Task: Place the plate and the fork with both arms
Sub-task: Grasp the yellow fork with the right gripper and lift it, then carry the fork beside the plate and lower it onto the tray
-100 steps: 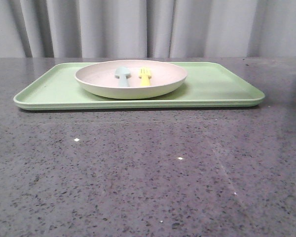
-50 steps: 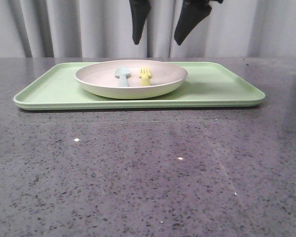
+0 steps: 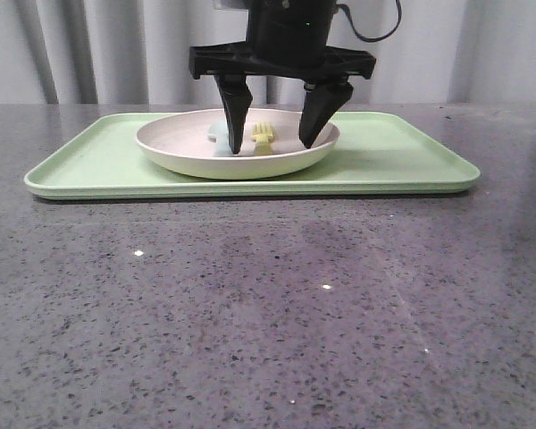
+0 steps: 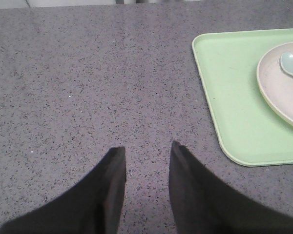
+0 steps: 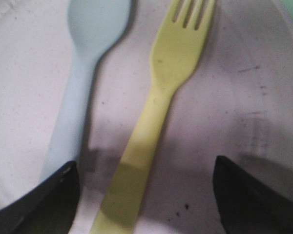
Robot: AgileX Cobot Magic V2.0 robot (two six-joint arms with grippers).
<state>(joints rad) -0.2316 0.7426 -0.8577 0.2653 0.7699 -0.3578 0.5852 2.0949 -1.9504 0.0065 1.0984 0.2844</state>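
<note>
The pinkish off-white plate [image 3: 196, 166] sits on the light-green tray [image 3: 402, 154]. Inside it the yellow fork [image 3: 264, 138] lies beside a pale blue spoon [image 3: 220, 131]. My right gripper [image 3: 271, 147] hangs open low over the plate, one finger on each side of the fork. In the right wrist view the fork handle [image 5: 156, 112] runs between the tips of my right gripper [image 5: 145, 163], nearer the finger on the spoon's [image 5: 88, 58] side, with nothing gripped. My left gripper [image 4: 147, 146] stands open over bare table, to the side of the tray's end [image 4: 234, 97].
The tray lies crosswise at the back of the dark speckled table [image 3: 268, 322], with grey curtains [image 3: 116, 54] behind. In the left wrist view, part of the plate [image 4: 278, 92] and the spoon's bowl [image 4: 290, 66] show at the frame's edge.
The right gripper has come down from above, open. Its fingers now reach into the plate around the fork. Plate, fork and spoon have not moved.
</note>
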